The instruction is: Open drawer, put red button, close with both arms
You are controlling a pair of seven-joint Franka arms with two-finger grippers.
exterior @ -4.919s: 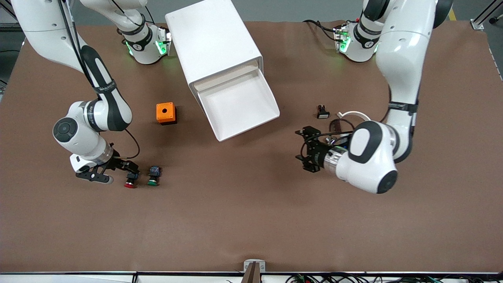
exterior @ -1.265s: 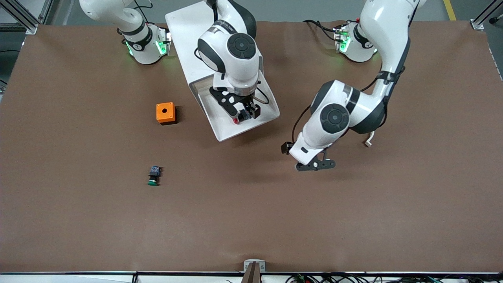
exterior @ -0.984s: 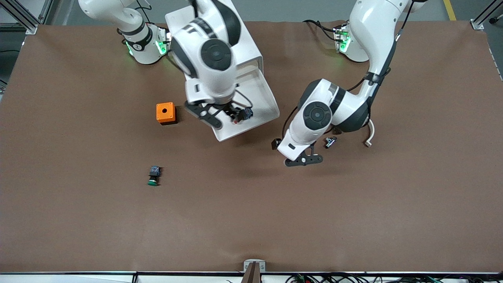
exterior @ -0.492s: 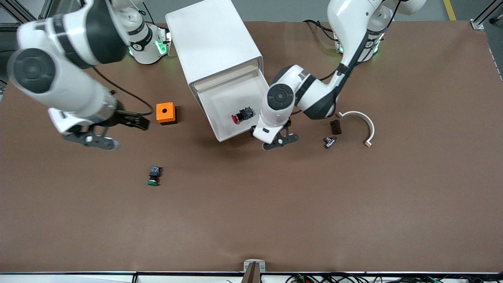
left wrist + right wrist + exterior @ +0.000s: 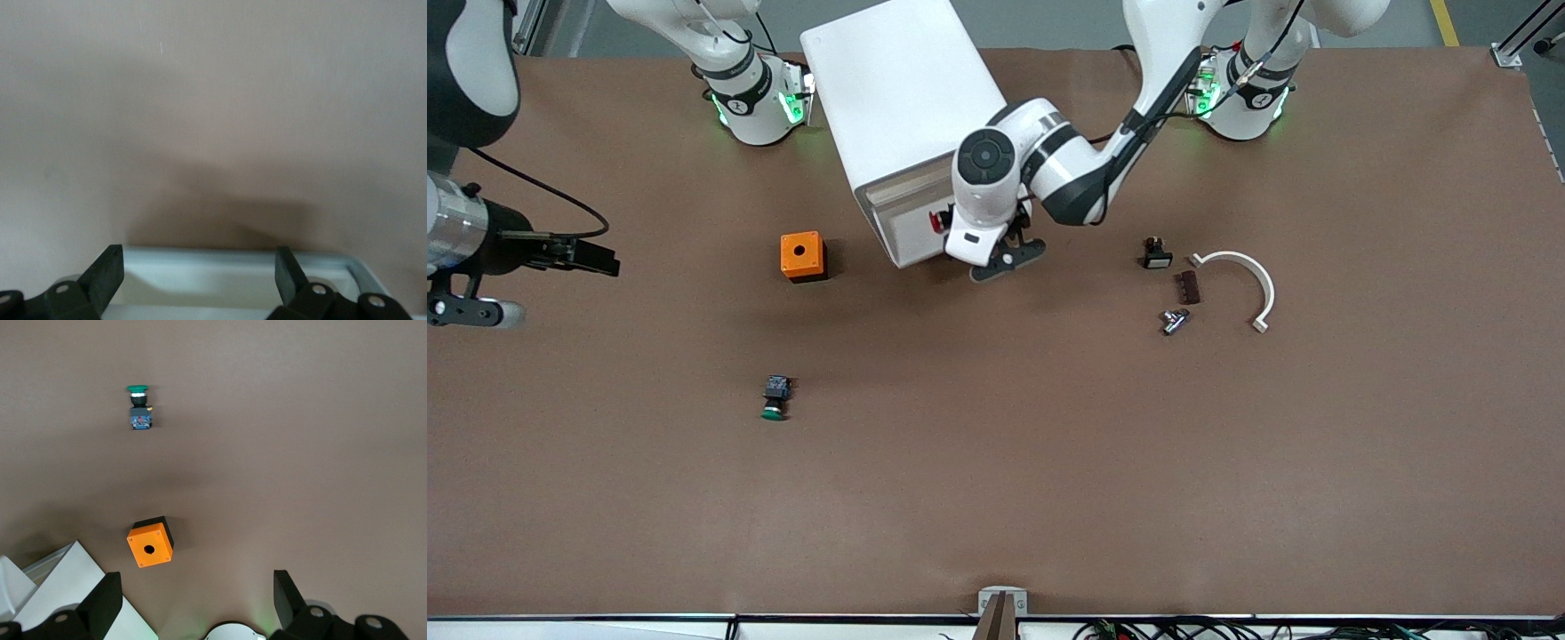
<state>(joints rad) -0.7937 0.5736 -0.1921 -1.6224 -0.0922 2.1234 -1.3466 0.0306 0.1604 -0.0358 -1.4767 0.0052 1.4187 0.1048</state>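
The drawer [image 5: 911,238] sticks out only a little from the white cabinet [image 5: 898,89]. The red button [image 5: 940,220] lies in the drawer, partly hidden by the left arm. My left gripper [image 5: 1009,260] is open and empty at the drawer's front. In the left wrist view the drawer's front rim [image 5: 233,267] lies between the open fingers of the left gripper [image 5: 200,257]. My right gripper [image 5: 560,289] is open and empty over the table at the right arm's end. It also shows open in the right wrist view [image 5: 197,583].
An orange box with a hole [image 5: 802,256] stands beside the cabinet toward the right arm's end. A green button [image 5: 774,400] lies nearer the front camera. A black switch [image 5: 1156,255], a brown piece [image 5: 1188,286], a metal piece [image 5: 1172,320] and a white curved piece [image 5: 1267,283] lie toward the left arm's end.
My right gripper carried the red button into the drawer, let it go and drew away to its end of the table. My left gripper came to the drawer's front, and the drawer slid mostly in.
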